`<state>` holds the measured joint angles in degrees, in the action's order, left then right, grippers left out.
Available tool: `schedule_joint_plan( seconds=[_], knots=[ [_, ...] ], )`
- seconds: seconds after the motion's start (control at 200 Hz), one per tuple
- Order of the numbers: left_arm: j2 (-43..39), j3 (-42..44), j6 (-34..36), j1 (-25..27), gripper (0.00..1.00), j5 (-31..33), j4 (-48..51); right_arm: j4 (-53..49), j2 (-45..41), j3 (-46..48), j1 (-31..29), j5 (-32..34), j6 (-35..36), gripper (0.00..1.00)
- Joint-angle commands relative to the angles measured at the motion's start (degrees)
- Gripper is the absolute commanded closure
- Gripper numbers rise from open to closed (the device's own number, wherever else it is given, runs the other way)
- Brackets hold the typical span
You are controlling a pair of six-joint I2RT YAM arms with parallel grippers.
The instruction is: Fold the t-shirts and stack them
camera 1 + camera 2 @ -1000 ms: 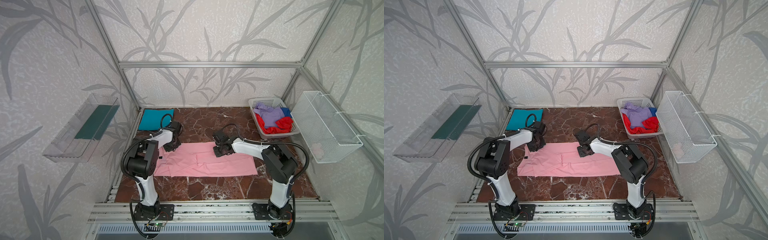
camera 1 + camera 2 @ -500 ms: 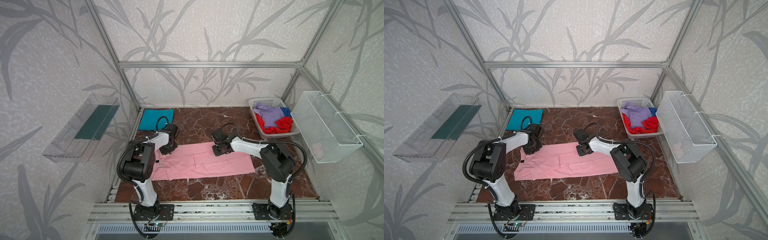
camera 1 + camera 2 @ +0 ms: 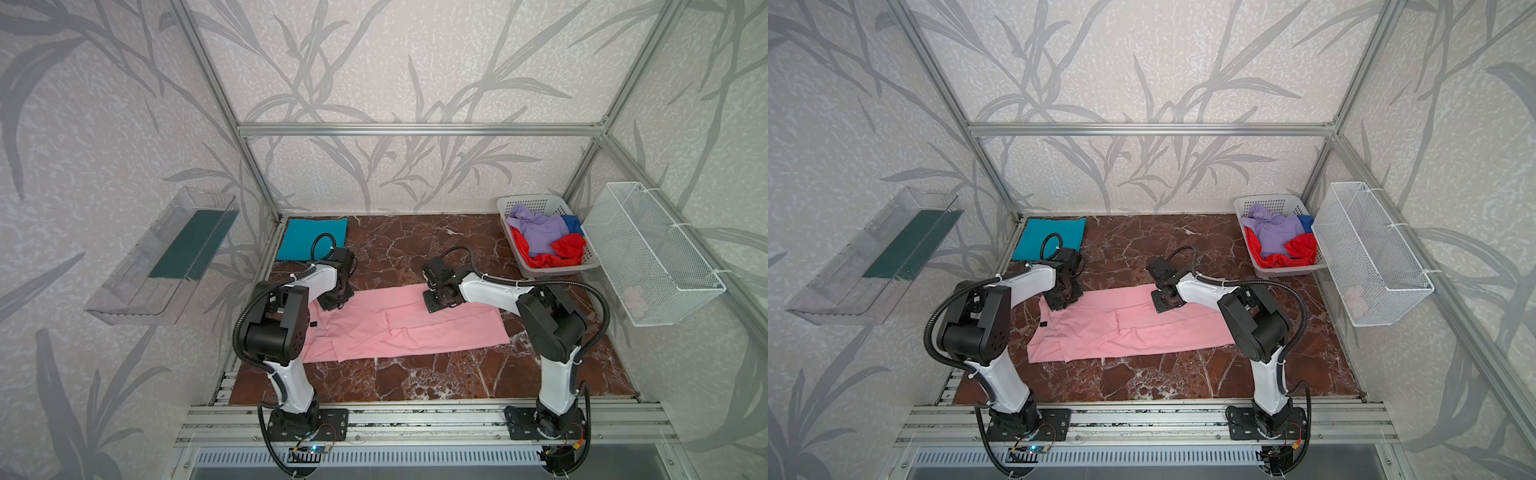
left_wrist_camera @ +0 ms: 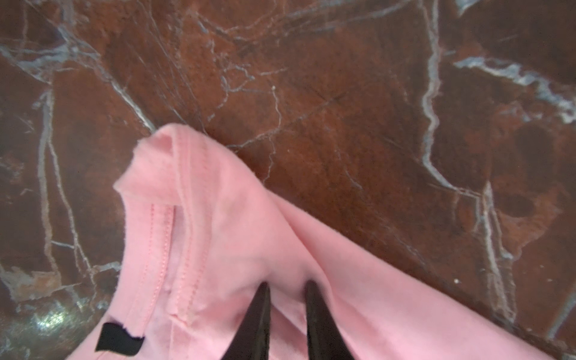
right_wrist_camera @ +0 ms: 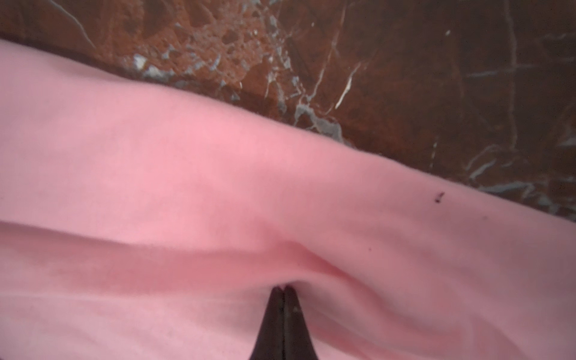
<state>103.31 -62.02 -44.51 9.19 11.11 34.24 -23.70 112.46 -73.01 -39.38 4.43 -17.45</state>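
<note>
A light pink t-shirt (image 3: pixel 415 328) (image 3: pixel 1142 328) lies spread lengthwise across the brown marble table (image 3: pixel 415 378). Its black neck label (image 4: pixel 120 339) faces up at the left end. My left gripper (image 3: pixel 334 297) (image 4: pixel 288 285) is at the shirt's far left corner beside the collar, its jaws part open on the pink cloth. My right gripper (image 3: pixel 440 297) (image 5: pixel 283 288) is on the far edge right of the middle, fingers pressed together where the pink t-shirt (image 5: pixel 218 171) puckers. A folded teal t-shirt (image 3: pixel 311 239) lies flat in the far left corner.
A white perforated basket (image 3: pixel 540 272) at the far right holds lavender (image 3: pixel 540 228), red (image 3: pixel 569 245) and blue (image 3: pixel 573 222) shirts. A white wire mesh bin (image 3: pixel 648 253) hangs on the right wall. On the left wall hangs a clear shelf (image 3: pixel 166 257). Bare marble shows in front of the pink shirt.
The pink shirt slid slightly left with both grippers on it. My right gripper's fingers have closed together on the cloth. The left jaws look unchanged.
</note>
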Motion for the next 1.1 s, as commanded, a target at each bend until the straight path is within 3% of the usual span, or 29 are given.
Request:
schedule_joint_plan(
  seconds=[0.0,0.485,0.765,0.82,0.9,0.945,1.095],
  knots=[
    [1.46,0.85,0.48,-0.54,0.77,0.08,4.13,-1.43,-2.52,-0.44,0.18,-0.3,0.48,0.99],
    [1.39,0.76,0.48,-0.58,0.77,0.23,4.65,-2.87,-8.35,5.49,0.0,-2.21,0.23,1.0],
    [1.61,0.32,0.3,-0.56,0.77,0.38,5.38,-2.29,-6.37,8.55,-0.97,-3.5,-0.52,1.0],
    [1.55,0.15,0.3,-0.52,0.77,0.4,5.66,-2.05,-5.91,8.98,-0.97,-3.56,-0.78,0.94],
    [1.12,-0.03,0.47,-0.55,0.77,0.49,6.13,-2.09,-6.09,9.03,-0.89,-3.38,-0.93,0.7],
    [0.89,-0.12,0.48,-0.57,0.77,0.71,6.49,-2.18,-6.82,8.79,-0.73,-3.29,-0.93,0.62],
    [-0.46,-0.28,0.83,-0.54,0.77,1.1,7.8,-3.37,-11.96,7.08,3.11,-4.79,-1.26,0.55]
  ],
)
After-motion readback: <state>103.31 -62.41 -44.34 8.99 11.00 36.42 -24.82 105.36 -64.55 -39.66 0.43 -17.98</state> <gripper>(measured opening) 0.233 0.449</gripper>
